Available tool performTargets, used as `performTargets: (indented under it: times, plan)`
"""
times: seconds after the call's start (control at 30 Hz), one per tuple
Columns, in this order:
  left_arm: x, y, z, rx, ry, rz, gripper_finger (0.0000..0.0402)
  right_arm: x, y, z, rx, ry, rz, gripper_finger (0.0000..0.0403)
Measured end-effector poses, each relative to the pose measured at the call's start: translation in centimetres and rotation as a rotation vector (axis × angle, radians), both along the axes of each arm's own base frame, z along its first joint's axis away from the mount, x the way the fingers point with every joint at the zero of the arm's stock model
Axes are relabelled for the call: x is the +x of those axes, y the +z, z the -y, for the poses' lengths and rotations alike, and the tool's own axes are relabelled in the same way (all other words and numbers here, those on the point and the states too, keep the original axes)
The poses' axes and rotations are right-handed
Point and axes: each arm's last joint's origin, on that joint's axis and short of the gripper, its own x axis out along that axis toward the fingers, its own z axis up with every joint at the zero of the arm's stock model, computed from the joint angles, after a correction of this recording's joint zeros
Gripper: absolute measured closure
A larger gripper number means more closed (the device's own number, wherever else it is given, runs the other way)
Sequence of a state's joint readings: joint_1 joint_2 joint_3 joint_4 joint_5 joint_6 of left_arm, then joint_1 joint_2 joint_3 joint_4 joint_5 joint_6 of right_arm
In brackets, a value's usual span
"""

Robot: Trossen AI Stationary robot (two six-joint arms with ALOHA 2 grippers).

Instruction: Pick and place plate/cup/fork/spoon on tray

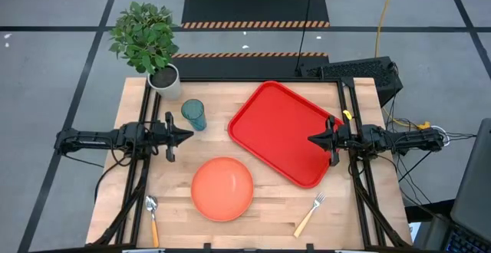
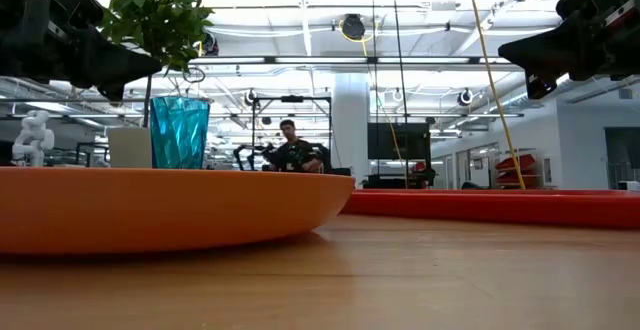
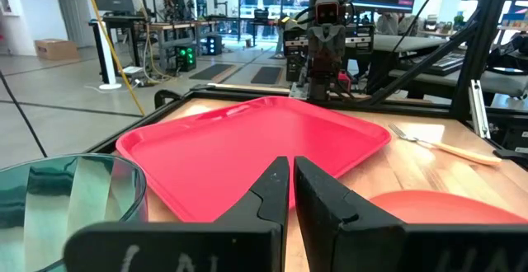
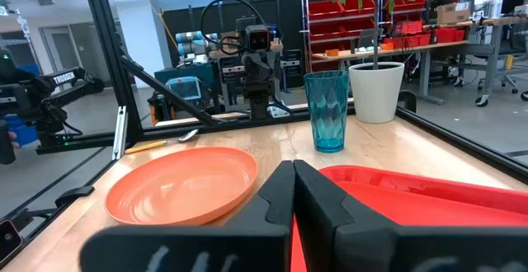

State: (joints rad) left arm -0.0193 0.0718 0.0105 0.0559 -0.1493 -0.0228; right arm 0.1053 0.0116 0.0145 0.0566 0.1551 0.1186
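From above, the tray (image 1: 282,133) is seen empty at centre-right of the tabletop (image 1: 265,207), with the cup (image 1: 193,114) at ten o'clock, the plate (image 1: 222,188) at six, the spoon (image 1: 152,217) at seven and the fork (image 1: 310,213) at five. The left gripper (image 1: 184,136) should be lowered squarely over the cup.

At table height, cup and plate are seen resting untouched.

Through the left wrist, narrow, empty fingers (image 3: 268,191) are shown; these must be widened first.

Through the right wrist, the right gripper (image 4: 292,170) is likewise seen nearly closed, waiting over the tray's three-o'clock rim.

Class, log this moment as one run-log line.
tray bare | plate, cup, fork, spoon on table | left claw, right claw shut, idle
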Motion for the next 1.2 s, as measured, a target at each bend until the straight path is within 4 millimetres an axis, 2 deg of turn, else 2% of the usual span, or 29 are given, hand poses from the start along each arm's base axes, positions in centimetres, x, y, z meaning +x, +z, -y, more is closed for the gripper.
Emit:
performTargets:
  times: [0.2,0.47,0.6,1.0,1.2]
  plan:
    - [0.0,0.1,0.0,-0.021,-0.001,0.008,0.0376,0.0,0.0,0.0,0.000,0.000,0.000,0.0403]
    - [0.0,0.4,0.0,-0.269,-0.004,0.071,0.0376,0.0,0.0,0.0,0.000,0.000,0.000,0.0403]
    - [0.0,0.6,0.0,-0.329,-0.009,0.105,0.0376,0.0,0.0,0.0,0.000,0.000,0.000,0.0403]
    - [0.0,0.7,0.0,-0.213,-0.005,0.104,0.0376,0.0,0.1,0.0,0.001,0.000,0.006,0.0403]
    - [-0.2,1.6,-0.2,-0.091,0.069,0.180,0.0376,-0.1,0.9,0.0,0.078,0.005,0.099,0.0403]
